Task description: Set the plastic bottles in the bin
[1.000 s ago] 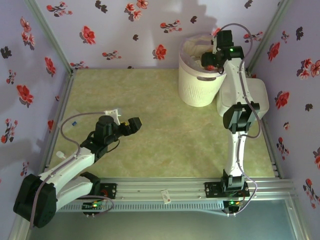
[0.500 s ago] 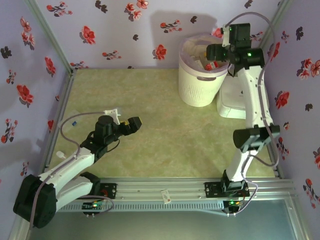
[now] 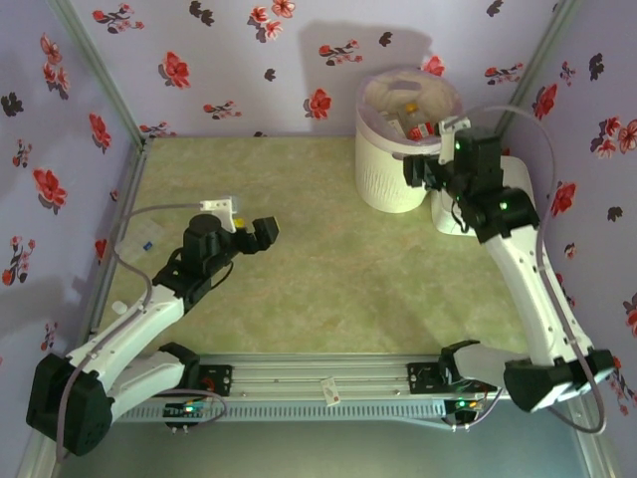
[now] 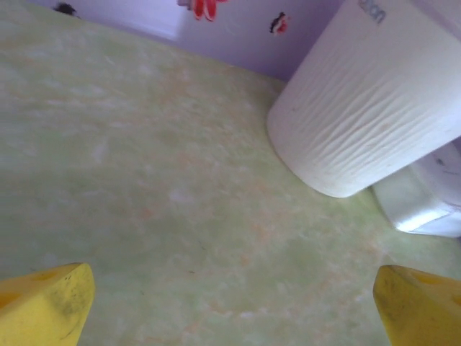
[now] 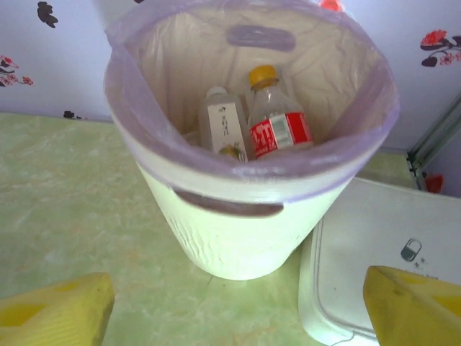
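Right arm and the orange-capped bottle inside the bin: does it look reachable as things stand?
Probably yes. The right gripper is open, facing the bin from outside; the bin's mouth is uncovered and nothing lies over the orange-capped bottle. The arm would have to rise over the rim first.

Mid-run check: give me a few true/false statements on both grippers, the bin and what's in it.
1. The right gripper is open and holds nothing. True.
2. The left gripper is shut on a bottle. False: it is open and holds nothing, above the table.
3. An orange-capped bottle with a red label is inside the bin. True.
4. The bin is tipped on its side. False: it stands upright.
5. The flat white box sits left of the bin. False: it sits beside the bin on its right.
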Controlling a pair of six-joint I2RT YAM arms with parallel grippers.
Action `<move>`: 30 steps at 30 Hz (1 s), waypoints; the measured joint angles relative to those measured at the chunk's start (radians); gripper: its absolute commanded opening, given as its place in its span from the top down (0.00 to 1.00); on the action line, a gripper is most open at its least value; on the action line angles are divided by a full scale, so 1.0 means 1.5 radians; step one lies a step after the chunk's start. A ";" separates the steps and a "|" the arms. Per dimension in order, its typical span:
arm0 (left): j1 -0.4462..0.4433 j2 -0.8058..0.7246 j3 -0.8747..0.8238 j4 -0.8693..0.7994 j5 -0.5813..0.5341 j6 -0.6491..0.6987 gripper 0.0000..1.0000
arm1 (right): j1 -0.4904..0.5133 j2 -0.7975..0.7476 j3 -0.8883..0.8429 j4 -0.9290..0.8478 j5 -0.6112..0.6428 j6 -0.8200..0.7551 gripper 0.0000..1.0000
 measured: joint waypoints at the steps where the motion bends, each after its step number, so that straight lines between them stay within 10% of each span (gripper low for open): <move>1: 0.001 0.000 0.004 -0.010 -0.011 0.014 0.00 | 0.002 -0.015 -0.025 0.006 0.002 0.005 0.08; 16: 0.020 0.004 0.028 -0.119 -0.240 0.193 0.00 | 0.007 -0.152 -0.423 0.154 0.105 0.109 0.01; 30: 0.144 0.075 -0.108 0.044 -0.342 0.297 0.00 | 0.008 -0.127 -0.636 0.419 0.263 0.126 0.01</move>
